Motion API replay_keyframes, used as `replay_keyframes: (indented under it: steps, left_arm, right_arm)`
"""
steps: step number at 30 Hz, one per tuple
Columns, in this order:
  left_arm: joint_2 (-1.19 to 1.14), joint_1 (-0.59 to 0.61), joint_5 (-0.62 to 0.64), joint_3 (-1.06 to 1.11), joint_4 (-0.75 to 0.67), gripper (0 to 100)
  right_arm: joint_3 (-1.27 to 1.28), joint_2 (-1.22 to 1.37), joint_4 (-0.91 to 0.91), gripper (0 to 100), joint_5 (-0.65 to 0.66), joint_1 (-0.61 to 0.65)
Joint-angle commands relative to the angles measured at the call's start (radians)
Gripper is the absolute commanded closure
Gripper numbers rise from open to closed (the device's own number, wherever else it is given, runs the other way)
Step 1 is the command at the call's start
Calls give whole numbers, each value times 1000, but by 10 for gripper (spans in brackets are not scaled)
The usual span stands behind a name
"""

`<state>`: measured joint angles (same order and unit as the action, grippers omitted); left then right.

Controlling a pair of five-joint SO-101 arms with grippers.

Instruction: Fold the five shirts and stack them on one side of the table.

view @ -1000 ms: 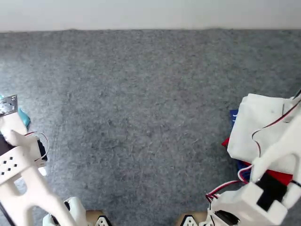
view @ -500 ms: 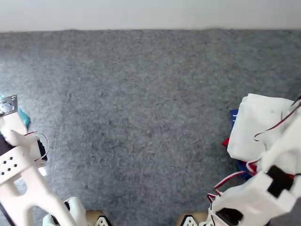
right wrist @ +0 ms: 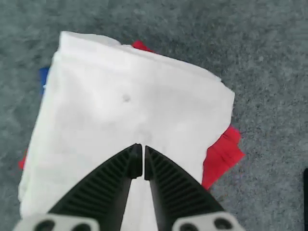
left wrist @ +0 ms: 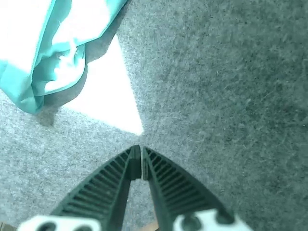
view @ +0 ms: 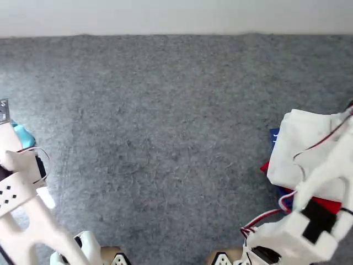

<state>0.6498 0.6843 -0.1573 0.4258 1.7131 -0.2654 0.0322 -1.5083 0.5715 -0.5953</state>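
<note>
Right gripper (right wrist: pixel 143 161) pinched together, empty, over white shirt (right wrist: pixel 120 110) topping right-side stack (right wrist: pixel 222 150); left gripper (left wrist: pixel 141 162) likewise closed, beside teal shirt (left wrist: pixel 45 57), probably next to fold

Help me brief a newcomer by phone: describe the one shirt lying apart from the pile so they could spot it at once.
Find the grey felt table. At its left edge lies a teal shirt, loosely bunched. The others sit stacked at the right edge, a white shirt on top of a red shirt and a blue shirt; this one alone is teal and crumpled.
</note>
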Motion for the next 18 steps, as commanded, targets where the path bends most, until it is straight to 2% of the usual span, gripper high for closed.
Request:
replay_keyframes:
  steps: [1, 5, 10, 15, 18]
  left_arm:
    - [18, 5, -38, -51, -12, 984]
    - [12, 26, -221, -47, -40, 927]
    - [-20, 137, -365, -47, -204, 818]
    - [-242, 209, -488, -65, -345, 807]
    - [-390, 239, -523, -154, -376, 805]
  right_arm:
    - [-35, -108, -165, 989, -12, 71]
    - [-28, -128, -288, 989, -12, 102]
    - [87, -166, -285, 989, -12, 71]
    - [230, -249, -285, 989, -12, 44]
    - [315, -326, -285, 989, -12, 44]
